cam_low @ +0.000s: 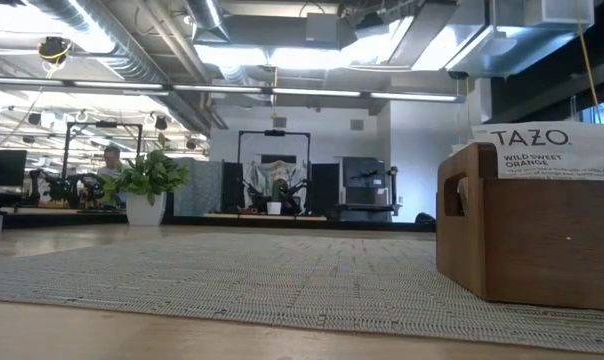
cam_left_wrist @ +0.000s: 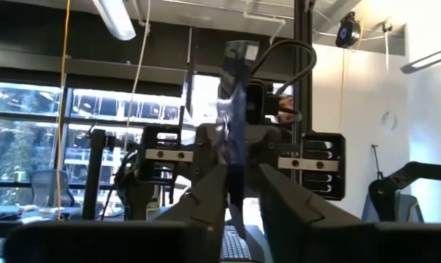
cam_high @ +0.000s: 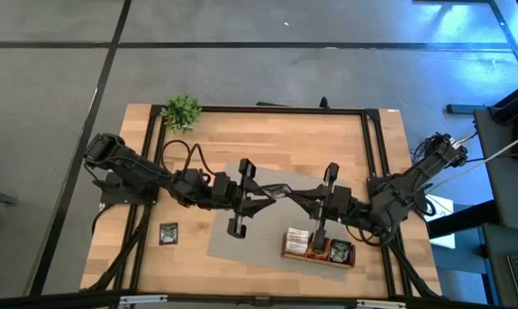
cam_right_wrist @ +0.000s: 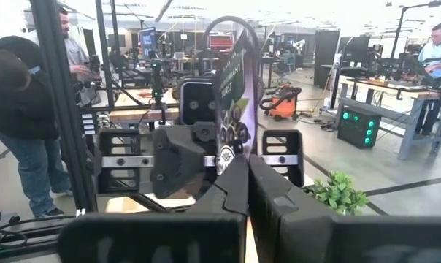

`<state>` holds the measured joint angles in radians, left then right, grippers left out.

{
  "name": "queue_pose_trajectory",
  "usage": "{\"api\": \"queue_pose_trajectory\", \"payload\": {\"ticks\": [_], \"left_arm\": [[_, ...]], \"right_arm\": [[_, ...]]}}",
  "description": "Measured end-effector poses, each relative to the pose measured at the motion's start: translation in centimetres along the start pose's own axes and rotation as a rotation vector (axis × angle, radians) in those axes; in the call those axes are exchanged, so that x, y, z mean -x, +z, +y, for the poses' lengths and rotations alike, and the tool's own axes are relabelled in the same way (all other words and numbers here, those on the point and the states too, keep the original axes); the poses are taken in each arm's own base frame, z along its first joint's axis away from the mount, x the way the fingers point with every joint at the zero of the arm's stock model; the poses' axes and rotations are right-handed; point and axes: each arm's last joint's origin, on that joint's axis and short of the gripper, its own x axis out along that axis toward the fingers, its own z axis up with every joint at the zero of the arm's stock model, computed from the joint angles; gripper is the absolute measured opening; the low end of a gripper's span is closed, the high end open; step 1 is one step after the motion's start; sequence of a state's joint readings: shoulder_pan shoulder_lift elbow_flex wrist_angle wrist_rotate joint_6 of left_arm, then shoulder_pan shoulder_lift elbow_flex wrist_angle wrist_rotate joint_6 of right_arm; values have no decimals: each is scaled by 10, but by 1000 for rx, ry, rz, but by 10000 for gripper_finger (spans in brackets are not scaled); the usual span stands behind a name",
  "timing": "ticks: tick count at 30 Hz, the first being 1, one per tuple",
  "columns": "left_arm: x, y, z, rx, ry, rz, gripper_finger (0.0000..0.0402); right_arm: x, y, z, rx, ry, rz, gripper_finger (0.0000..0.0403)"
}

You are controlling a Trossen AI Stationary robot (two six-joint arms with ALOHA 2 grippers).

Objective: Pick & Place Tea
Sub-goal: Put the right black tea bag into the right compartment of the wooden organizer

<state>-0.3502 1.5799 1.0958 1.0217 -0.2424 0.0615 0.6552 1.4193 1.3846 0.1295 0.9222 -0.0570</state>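
The left end effector point(cam_high: 261, 195) and right end effector point(cam_high: 304, 196) met nose to nose above the grey mat point(cam_high: 233, 242) at mid-worktop point(cam_high: 268, 137). Only the right gripped the one dark tea sachet point(cam_high: 279, 190) between them, held on edge: the right fingers point(cam_right_wrist: 239, 191) were clamped on it, and the left fingers point(cam_left_wrist: 209, 191) had it between them. Further sachets stood in the wooden tray point(cam_high: 317, 255); another dark sachet point(cam_high: 168, 233) lay on bare worktop.
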Motion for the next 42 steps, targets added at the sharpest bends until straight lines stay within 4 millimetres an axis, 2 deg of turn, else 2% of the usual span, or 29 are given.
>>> {"api": "queue_pose_trajectory", "payload": {"ticks": [6, 9, 13, 17, 21, 24, 28, 31, 42], "left_arm": [[-1, 0, 2, -8, 6, 1, 13], [-1, -1, 4, -13, 8, 10, 12], [-1, -3, 4, -27, 20, 28, 16], [-1, -7, 5, -73, 36, 72, 10], [0, -18, 7, -43, 39, 175, 8], [2, -29, 12, 9, 41, 293, 8], [5, -43, 17, 71, 15, 436, 8], [6, -51, 17, 99, 15, 475, 8], [6, -60, 15, 121, -3, 495, 8]], "right_arm": [[0, -1, 0, 15, 1, 8, 7], [1, -3, 0, 72, 10, 27, 21], [4, -5, 3, 67, 47, 40, 75], [16, -3, -1, 54, 59, 104, 144], [33, 13, -17, -108, 110, 236, 194], [43, 27, -29, -181, 185, 354, 213], [47, 34, -34, -143, 206, 415, 227], [43, 30, -35, -107, 200, 439, 229], [1, 3, -46, -89, 279, 658, 203]]}}
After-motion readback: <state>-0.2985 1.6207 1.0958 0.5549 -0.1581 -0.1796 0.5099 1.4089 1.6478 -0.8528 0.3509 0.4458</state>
